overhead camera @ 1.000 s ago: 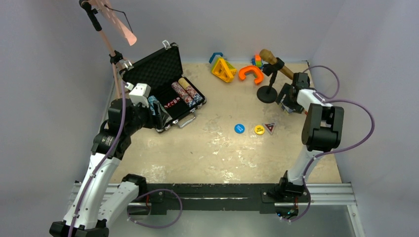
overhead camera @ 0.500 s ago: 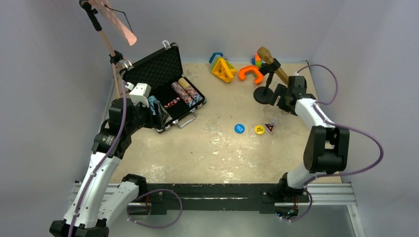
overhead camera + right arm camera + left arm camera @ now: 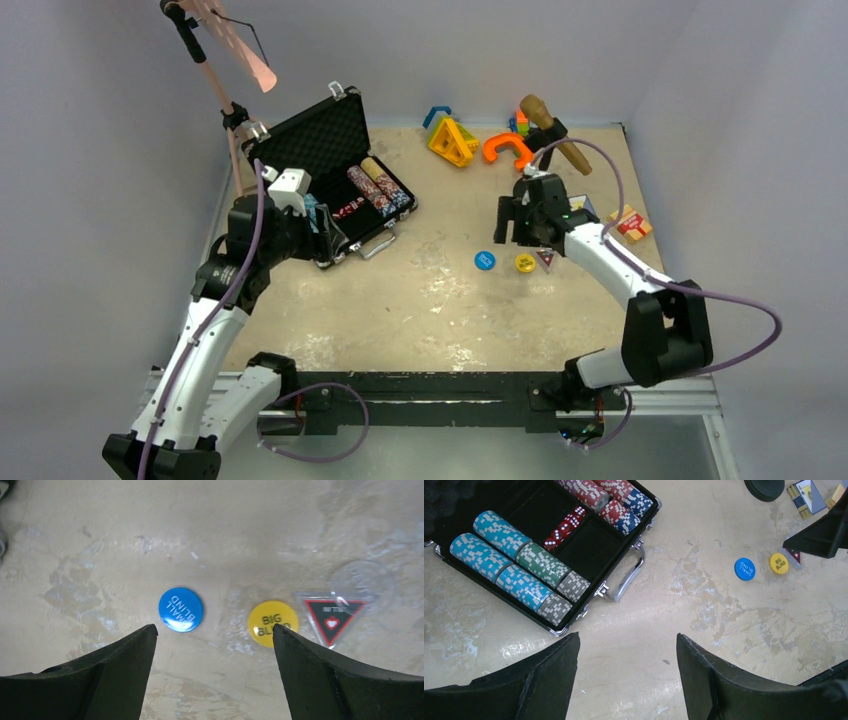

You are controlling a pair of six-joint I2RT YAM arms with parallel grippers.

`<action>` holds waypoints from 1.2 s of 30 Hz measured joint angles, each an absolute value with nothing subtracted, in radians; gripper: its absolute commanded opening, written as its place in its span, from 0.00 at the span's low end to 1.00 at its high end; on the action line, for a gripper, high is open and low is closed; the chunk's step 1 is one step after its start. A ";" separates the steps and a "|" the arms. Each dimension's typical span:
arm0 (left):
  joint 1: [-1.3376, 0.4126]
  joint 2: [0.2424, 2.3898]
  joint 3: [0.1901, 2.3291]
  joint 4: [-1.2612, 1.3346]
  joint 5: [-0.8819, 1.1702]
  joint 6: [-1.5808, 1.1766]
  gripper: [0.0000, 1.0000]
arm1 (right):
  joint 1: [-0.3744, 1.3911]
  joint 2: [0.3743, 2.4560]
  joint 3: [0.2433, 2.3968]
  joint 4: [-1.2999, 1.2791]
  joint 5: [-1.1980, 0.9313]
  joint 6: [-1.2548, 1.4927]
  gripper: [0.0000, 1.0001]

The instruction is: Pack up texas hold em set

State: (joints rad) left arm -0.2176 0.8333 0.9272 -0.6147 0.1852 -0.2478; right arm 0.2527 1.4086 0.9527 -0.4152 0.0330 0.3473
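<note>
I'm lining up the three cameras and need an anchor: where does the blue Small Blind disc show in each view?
Top external: the blue disc sits slightly right of the picture's centre.
Left wrist: the blue disc is in the upper right.
Right wrist: the blue disc is slightly left of centre.
Shared landmark: the yellow disc lies just to its right in all three views.

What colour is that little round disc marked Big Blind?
The Big Blind disc is yellow with black lettering; the right wrist view shows it best.
</note>
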 measured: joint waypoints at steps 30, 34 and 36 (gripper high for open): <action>-0.218 0.846 0.927 -0.609 0.205 -0.248 0.74 | 0.498 1.754 1.074 -0.482 0.095 0.339 0.63; -0.218 0.846 0.927 -0.609 0.205 -0.248 0.74 | 0.498 1.759 1.078 -0.482 0.095 0.337 0.59; -0.218 0.846 0.927 -0.609 0.205 -0.248 0.74 | 0.498 1.760 1.079 -0.481 0.095 0.336 0.57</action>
